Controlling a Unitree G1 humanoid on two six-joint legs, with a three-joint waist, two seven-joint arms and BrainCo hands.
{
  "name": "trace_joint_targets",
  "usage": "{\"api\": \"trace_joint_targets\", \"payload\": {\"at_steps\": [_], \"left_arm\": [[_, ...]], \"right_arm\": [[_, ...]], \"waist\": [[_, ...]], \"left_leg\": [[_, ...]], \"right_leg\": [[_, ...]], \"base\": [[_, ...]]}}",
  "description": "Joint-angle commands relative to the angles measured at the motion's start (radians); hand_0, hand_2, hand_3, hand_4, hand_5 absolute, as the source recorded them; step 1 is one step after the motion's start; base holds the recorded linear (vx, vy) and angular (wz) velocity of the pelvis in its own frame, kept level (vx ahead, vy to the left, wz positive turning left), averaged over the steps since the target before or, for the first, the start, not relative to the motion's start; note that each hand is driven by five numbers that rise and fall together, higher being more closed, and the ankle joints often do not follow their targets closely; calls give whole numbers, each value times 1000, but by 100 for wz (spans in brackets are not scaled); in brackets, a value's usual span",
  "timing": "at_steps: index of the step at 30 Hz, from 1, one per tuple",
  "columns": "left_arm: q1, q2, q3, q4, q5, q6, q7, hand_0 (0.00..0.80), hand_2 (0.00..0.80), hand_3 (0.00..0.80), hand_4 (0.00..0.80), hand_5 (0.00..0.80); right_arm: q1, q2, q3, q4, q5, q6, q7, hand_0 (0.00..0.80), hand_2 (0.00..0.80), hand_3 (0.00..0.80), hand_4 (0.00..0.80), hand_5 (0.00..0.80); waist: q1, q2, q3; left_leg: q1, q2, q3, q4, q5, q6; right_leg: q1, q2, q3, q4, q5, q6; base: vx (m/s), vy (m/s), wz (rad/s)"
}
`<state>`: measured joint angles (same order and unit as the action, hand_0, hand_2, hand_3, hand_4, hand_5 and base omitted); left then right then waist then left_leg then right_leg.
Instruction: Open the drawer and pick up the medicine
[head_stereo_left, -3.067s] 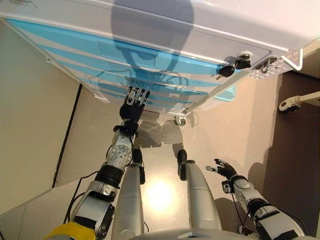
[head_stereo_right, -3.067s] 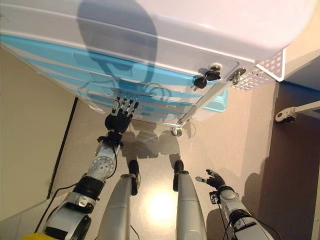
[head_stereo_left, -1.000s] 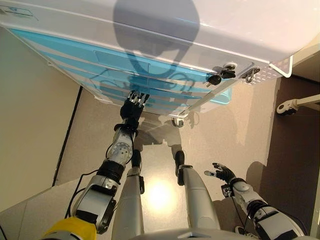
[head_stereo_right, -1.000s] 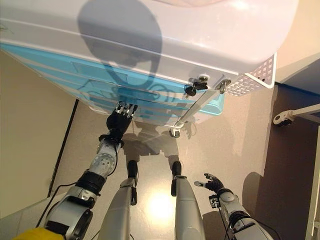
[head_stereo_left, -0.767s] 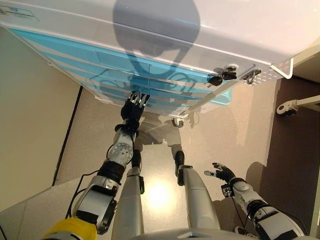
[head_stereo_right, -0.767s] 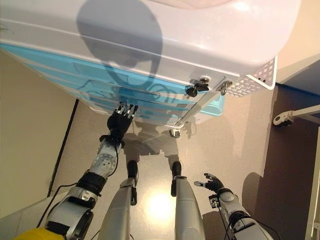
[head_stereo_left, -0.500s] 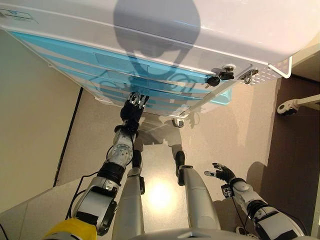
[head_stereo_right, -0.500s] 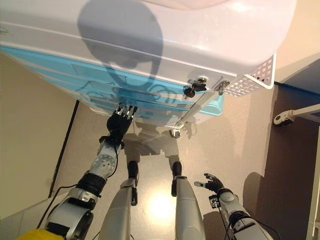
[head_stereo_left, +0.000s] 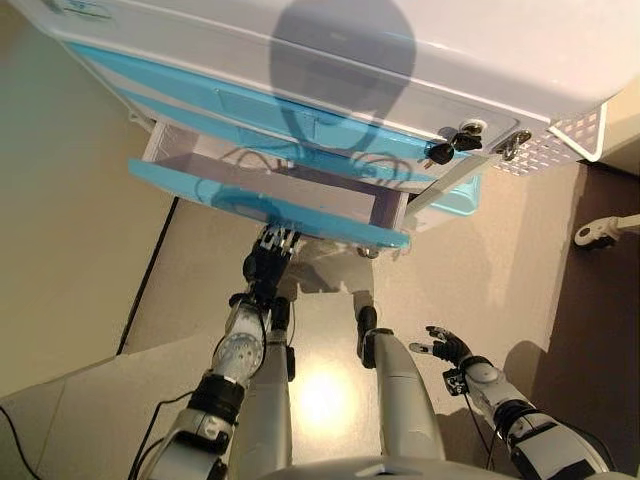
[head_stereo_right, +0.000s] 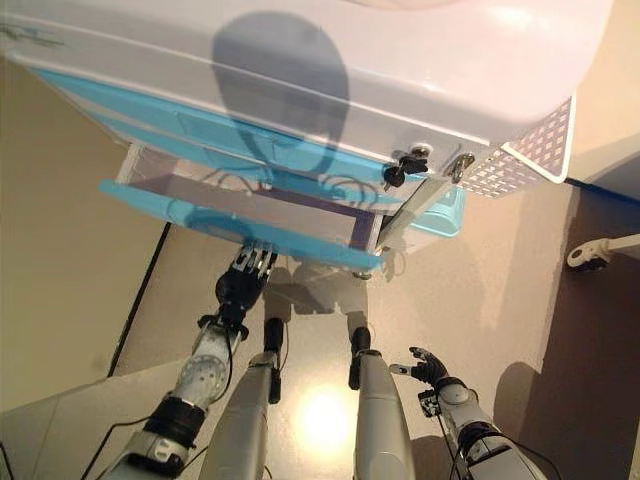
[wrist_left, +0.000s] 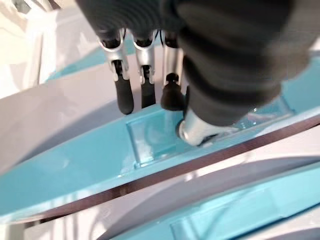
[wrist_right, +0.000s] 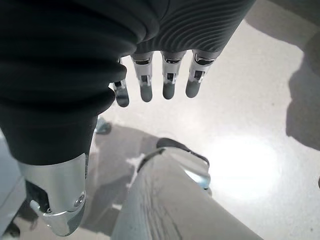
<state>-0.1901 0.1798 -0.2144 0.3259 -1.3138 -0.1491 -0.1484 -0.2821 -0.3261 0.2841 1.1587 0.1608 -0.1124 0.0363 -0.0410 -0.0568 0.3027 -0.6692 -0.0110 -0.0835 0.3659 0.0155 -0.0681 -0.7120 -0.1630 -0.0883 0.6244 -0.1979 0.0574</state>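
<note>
The left hand, just left of centre in the head views, reaches up to the pulled-out drawer with the light-blue plastic front; in its wrist view the dark-tipped fingers are at the front's outer face beside the moulded rectangular recess, and the thumb presses the outer face, so the hand is on the drawer front. Half a second ago this drawer sat flush with the other blue fronts of the white wheeled cabinet; now it juts well out toward the robot, showing a pale tray behind the front. That puts the opening step largely done, in my judgement. The medicine is not visible in any view: the part of the tray on show looks bare, though its floor is partly hidden by the front and by shadow, so I cannot tell where the medicine lies. The right hand hangs low at the lower right above the beige floor, fingers loosely spread and holding nothing.
</note>
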Motion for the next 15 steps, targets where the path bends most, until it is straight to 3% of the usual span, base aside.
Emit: {"api": "trace_joint_targets", "payload": {"at_steps": [1,5,15], "left_arm": [[18,3,10,-265,-18,-19,-110,800,800,800,800,800],[160,51,31,-433,-18,-15,-133,800,800,800,800,800],[272,90,83,-619,-31,-29,-124,800,800,800,800,800]], "right_arm": [[29,-48,13,7,-43,13,-8,0,0,0,0,0],[38,-63,4,21,-79,18,-11,0,0,0,0,0],[54,-69,-25,52,-106,24,-29,0,0,0,0,0]], "waist": [[19,16,-41],[60,31,-7],[119,82,0]], "left_leg": [[-46,-37,-19,122,-84,40],[-34,-65,-56,148,-82,39],[-27,-116,-107,170,-81,39]], "right_leg": [[23,18,-26,-66,70,6],[52,-14,-63,-11,39,0],[84,-69,-115,59,-9,-6]], "base": [[-38,-48,17],[-33,-57,27],[-3,-16,34]]}}
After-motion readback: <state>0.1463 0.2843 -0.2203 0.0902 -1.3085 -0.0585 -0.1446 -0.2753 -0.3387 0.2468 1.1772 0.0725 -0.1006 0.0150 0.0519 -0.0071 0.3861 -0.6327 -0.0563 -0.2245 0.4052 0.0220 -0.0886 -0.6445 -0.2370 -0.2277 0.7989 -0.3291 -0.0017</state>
